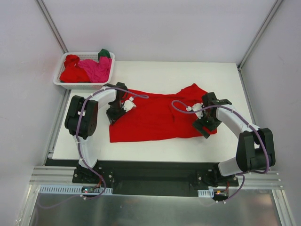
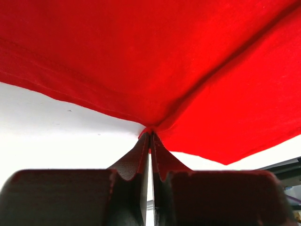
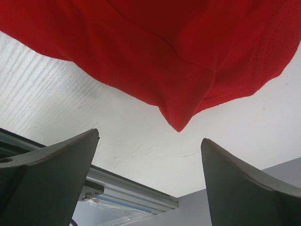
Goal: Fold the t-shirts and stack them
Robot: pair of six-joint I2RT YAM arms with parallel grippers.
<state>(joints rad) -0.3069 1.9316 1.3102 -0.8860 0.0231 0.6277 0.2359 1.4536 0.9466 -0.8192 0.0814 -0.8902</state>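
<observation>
**A:** How far along is it?

**B:** Barely begun, I'd say. One red shirt (image 1: 155, 117) lies spread across the middle of the worktop (image 1: 225, 75), rumpled at its right end. I can make out no fold in it, and there is no stack anywhere.

**A:** And the others?

**B:** A pile (image 1: 87, 69) of red, pink and green ones sits in the basket (image 1: 80, 85) at the far-left corner. All of those are left to do.

**A:** Where is the shirt relative to the pincers?

**B:** The left pincer (image 2: 149, 136) is clamped on the shirt's left edge. Its wrist view shows the cloth pinched between the tips and tenting away from them. The right pincer (image 3: 149, 136) stands wide at the right end, holding nothing. A pointed corner (image 3: 178, 125) of the shirt lies just ahead of it, between the two fingers and touching neither.

**A:** So what next?

**B:** Probably the left pincer letting go of its edge.
</observation>
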